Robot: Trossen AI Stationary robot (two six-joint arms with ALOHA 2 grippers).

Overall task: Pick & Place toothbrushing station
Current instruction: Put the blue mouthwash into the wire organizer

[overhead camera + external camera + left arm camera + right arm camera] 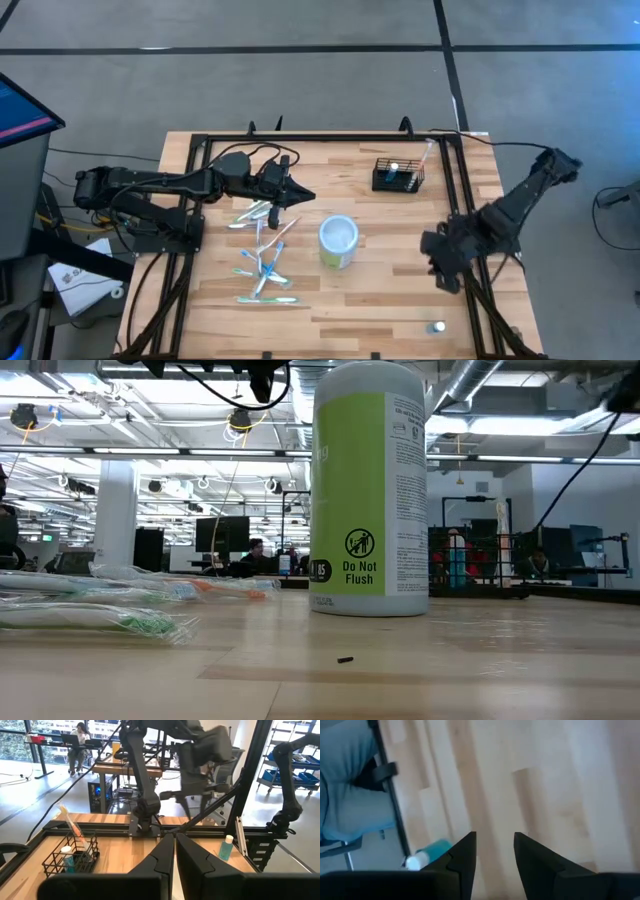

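Basket (398,176) sat at table's 1 o'clock. Left gripper (305,197) pressed together, empty; right gripper (494,851) spread over bare wood, apparently empty.

One black wire basket (398,177) stands on the table (400,300), and one white-and-green round cup (338,242) stands near the middle. Two small blue bottles show: one inside the basket (394,170) and one standing on the bare wood near the table's front edge (438,326). One long pale item (427,157) leans out of the basket. Wrapped toothbrushes (262,255) lie scattered in one loose group; there are roughly nine, though the overlapping wrappers make an exact count uncertain. Two robot arms are present, each with one gripper: the left gripper (305,197) and the right gripper (446,283).
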